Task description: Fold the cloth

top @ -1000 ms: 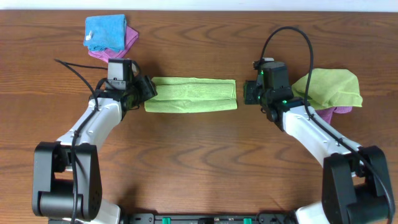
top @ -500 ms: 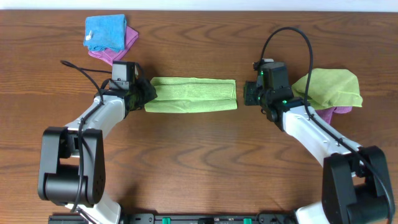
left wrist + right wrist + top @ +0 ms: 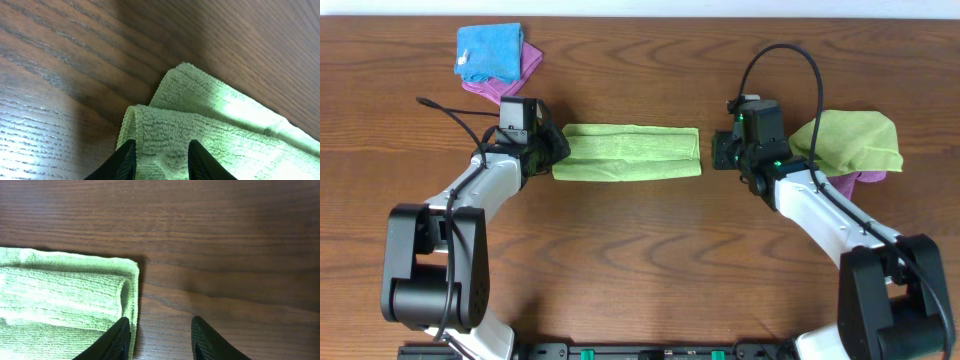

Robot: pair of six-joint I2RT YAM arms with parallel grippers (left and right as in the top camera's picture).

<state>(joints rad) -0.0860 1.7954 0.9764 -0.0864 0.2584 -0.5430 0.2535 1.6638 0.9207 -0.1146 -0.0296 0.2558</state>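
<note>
The lime-green cloth (image 3: 630, 152) lies folded into a long flat strip across the middle of the table; no tag shows. My left gripper (image 3: 558, 148) is at the strip's left end. In the left wrist view its jaws (image 3: 161, 162) stand apart, with the cloth's layered end (image 3: 200, 125) between the fingertips. My right gripper (image 3: 713, 150) is just off the strip's right end. In the right wrist view it is open (image 3: 162, 340) over bare wood, one fingertip (image 3: 120, 337) at the cloth's edge (image 3: 65, 295).
A blue cloth (image 3: 488, 50) lies on a purple cloth (image 3: 520, 65) at the back left. A rumpled lime-green cloth (image 3: 850, 140) sits on a purple cloth (image 3: 865, 180) at the right, behind my right arm. The wooden table (image 3: 640, 260) is brown.
My left gripper has moved slightly right, onto the strip's left end, and has stayed there since. The right gripper and the cloth have not moved.
</note>
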